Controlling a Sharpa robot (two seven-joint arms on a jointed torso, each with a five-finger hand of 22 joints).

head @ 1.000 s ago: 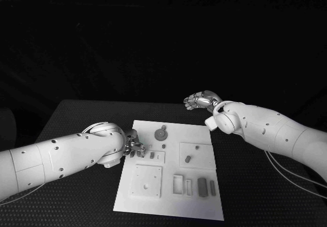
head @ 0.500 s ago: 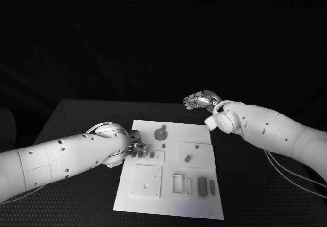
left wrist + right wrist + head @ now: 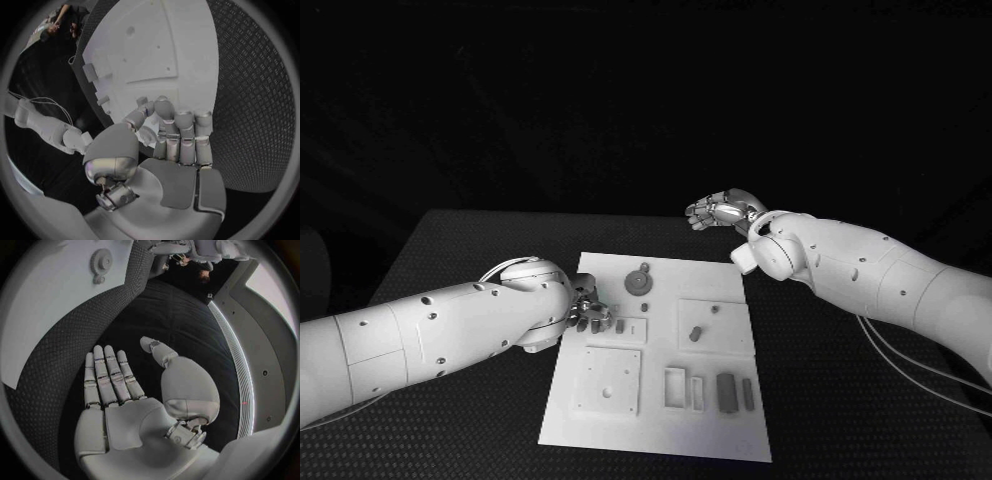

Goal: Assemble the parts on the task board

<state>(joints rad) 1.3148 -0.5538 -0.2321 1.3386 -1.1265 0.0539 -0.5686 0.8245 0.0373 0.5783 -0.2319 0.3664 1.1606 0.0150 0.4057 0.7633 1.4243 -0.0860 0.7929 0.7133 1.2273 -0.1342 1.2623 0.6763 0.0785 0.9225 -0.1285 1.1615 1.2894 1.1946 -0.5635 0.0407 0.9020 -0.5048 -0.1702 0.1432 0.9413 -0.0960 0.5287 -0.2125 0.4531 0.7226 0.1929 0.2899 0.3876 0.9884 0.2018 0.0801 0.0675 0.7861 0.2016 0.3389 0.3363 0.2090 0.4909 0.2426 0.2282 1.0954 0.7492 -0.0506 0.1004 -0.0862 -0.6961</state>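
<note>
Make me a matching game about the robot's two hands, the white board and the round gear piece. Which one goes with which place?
Things:
1. left hand
2. right hand
3. board
4. gear

Places:
A. lying flat in the middle of the black table
B. sitting on the far part of the board
C. at the board's left edge, fingers curled
D. raised beyond the board's far right corner, fingers spread, holding nothing

Pairs: 1-C, 2-D, 3-A, 4-B
</note>
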